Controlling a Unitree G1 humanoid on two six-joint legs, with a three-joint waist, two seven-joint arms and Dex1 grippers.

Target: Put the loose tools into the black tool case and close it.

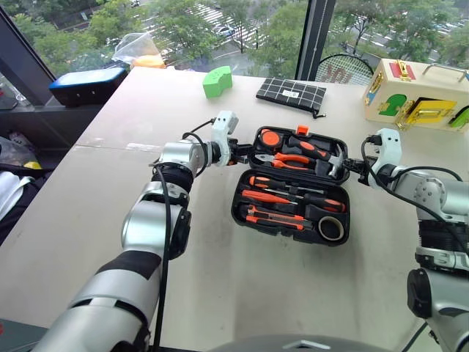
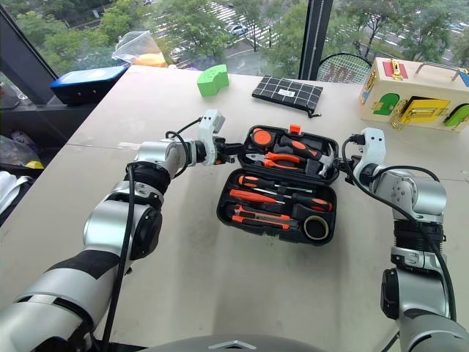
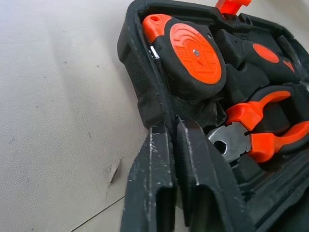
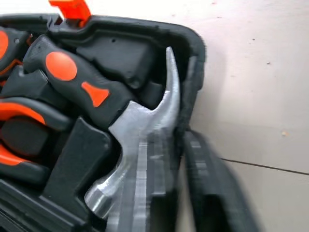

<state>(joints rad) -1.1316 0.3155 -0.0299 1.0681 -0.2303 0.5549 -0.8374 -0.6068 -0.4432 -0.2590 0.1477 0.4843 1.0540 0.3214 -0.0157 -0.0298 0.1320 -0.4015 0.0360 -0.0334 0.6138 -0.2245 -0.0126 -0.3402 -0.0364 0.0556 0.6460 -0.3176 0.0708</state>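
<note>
Case [image 1: 291, 187] sits open mid-table, lid half lying back toward the window, tray half toward me. All loose tools look seated already: three long screwdrivers [image 1: 293, 190], knife [image 1: 272, 216] and tape roll [image 1: 331, 228] fill the tray slots. Lid carries the hammer [image 4: 130, 121], pliers [image 3: 251, 133] and round tape measure [image 3: 193, 53].

Left gripper [image 3: 175, 159] is clenched on the lid's left rim, one finger on the outer wall and one inside, next to the tape measure. Right gripper [image 4: 186, 164] is clamped the same way on the lid's right rim, beside the hammer head. I judge both as grasping the lid edge, one at each end.

Handling notes: moulded plastic shell, stiff, ribbed outside, so I expect the thin rim to give a fair bite, though the smooth inner wall could slip. The lid is the heavier half with steel clipped in, so I expect it to want to drop once past upright. I would swing both ends together about the hinge to avoid twisting it. The tray is light and may slide across the table. Orange latch [image 1: 302, 130] on the lid's far edge needs pressing down last.
</note>
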